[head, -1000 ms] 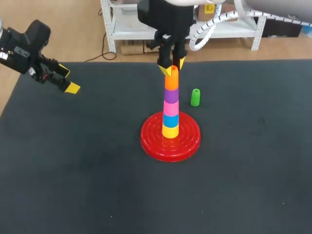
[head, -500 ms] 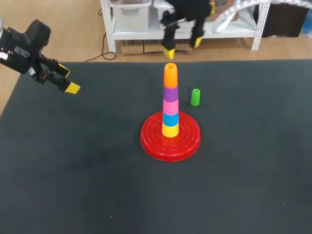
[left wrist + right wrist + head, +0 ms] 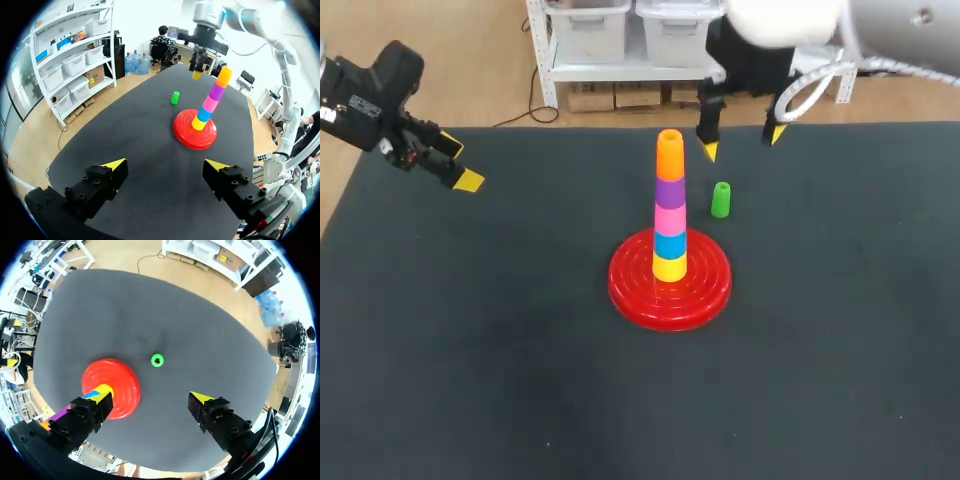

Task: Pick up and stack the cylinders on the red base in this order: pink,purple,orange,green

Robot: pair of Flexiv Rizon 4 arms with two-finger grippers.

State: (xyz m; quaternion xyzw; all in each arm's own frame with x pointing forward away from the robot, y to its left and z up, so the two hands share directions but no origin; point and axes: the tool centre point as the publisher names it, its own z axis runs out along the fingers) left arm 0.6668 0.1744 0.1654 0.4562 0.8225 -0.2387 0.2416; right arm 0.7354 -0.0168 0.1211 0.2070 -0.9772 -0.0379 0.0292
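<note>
We are counting 3 of 4 done: orange cylinder topping the red base stack, green cylinder waiting nearby, right gripper hanging released over it.

Left arm: comes in from the far left, wrist angled down and toward the right.
Left gripper: fingers spread wide, nothing between them.
Right arm: comes in from the far right, reaches toward the middle, wrist pointing down.
Right gripper: fingers wide apart, empty.
</note>
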